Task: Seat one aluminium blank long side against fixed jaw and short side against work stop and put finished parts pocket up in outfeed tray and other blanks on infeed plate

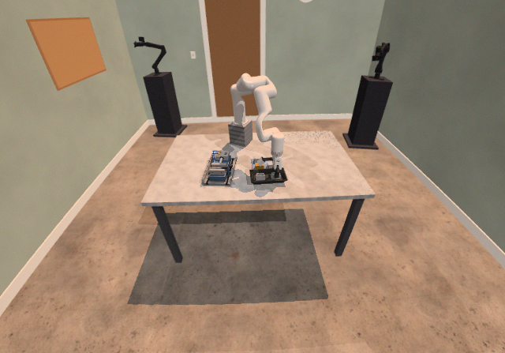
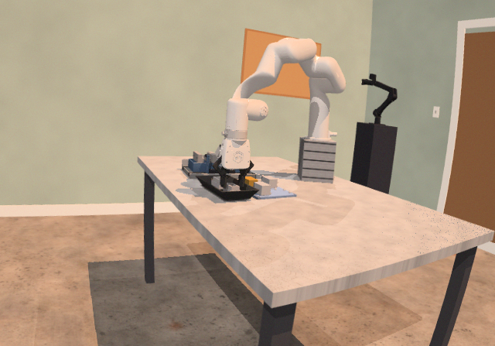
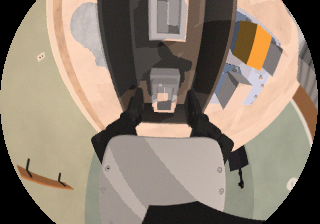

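My gripper [image 3: 164, 96] is open, low inside the black outfeed tray. A grey finished part [image 3: 164, 88] lies on the tray floor between the spread fingers, with a gap on each side. A second finished part [image 3: 167, 14] lies flat, pocket up, farther along the tray. On the pale blue infeed plate [image 2: 275, 193] beside the tray sit a brass blank [image 3: 254, 44] and two aluminium blanks [image 3: 231, 84]. The blue and grey vise [image 1: 218, 167] stands to the left of the tray [image 1: 267, 174] in the top view; I cannot see into its opening.
The arm's grey base block [image 1: 240, 133] stands behind the vise. The tray walls rise close around the fingers. Two black pedestals with camera arms stand on the floor at the room's back corners, well away from the table.
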Robot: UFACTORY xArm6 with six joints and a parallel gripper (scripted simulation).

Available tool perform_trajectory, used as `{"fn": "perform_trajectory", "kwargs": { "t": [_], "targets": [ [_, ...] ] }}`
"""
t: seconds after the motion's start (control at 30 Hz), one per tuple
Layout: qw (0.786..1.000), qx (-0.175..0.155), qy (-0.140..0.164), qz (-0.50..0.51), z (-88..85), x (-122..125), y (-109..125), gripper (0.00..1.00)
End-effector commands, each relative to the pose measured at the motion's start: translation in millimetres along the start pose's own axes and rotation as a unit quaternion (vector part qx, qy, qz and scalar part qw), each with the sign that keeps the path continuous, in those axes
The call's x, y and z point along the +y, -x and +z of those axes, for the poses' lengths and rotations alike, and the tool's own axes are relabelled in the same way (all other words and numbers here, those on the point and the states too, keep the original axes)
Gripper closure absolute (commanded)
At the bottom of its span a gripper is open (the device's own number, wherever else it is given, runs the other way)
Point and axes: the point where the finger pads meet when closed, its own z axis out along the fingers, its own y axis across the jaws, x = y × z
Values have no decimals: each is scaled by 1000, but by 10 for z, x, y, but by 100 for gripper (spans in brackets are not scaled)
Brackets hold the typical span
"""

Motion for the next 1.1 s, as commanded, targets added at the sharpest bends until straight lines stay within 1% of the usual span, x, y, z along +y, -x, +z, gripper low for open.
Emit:
{"fn": "perform_trajectory", "kwargs": {
  "t": [0.0,0.17,0.33,0.47,0.63,0.7,0.9,1.07],
  "targets": [
    [1000,-1,-2,0,-43,-21,8,31],
    [1000,-1,-2,0,-92,-20,8,31],
    [1000,-1,-2,0,-247,-20,8,31],
    [1000,-1,-2,0,-432,-19,7,31],
    [1000,-1,-2,0,-713,-17,7,31],
    [1000,-1,-2,0,-713,-17,7,31],
    [1000,-1,-2,0,-1060,-16,6,31],
    [1000,-1,-2,0,-1291,-15,6,31]
  ]
}}
